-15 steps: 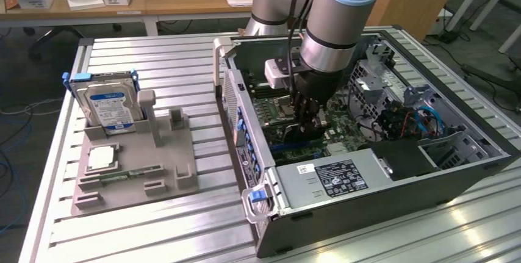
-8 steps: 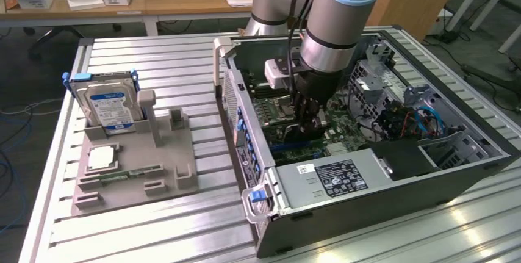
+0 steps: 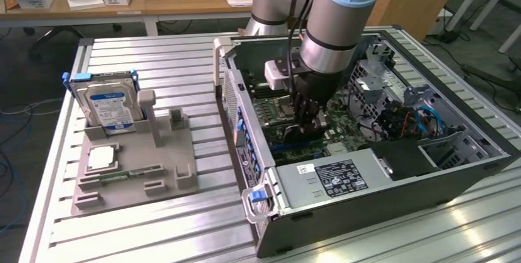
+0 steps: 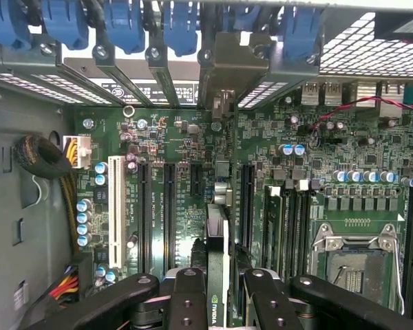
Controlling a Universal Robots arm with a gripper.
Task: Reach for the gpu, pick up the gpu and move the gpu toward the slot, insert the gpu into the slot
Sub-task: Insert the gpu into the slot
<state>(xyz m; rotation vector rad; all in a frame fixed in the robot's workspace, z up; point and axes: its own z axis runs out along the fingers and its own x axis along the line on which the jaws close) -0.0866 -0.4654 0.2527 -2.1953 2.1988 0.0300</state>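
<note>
My gripper [image 3: 308, 130] is down inside the open computer case [image 3: 456, 171], over the green motherboard [image 4: 158, 137]. It is shut on the gpu [image 4: 217, 275], which stands edge-on between the black fingers [image 4: 186, 302], with a small green logo showing on its edge. The card runs straight toward the rear bracket openings [image 4: 224, 69] and sits low against the board, between two long black slots [image 4: 168, 213]. The slot directly under the card is hidden by it. In the exterior view the gpu [image 3: 308, 133] shows as a dark shape below the fingers.
A grey holder [image 3: 134, 171] on the exterior view's left carries a blue-labelled hard drive [image 3: 110, 107], a small chip [image 3: 102, 157] and a slim memory stick [image 3: 122, 174]. Blue clips [image 4: 124, 24], a CPU socket [image 4: 354, 265], cables [image 4: 51, 165] and the case walls stand close around the gripper.
</note>
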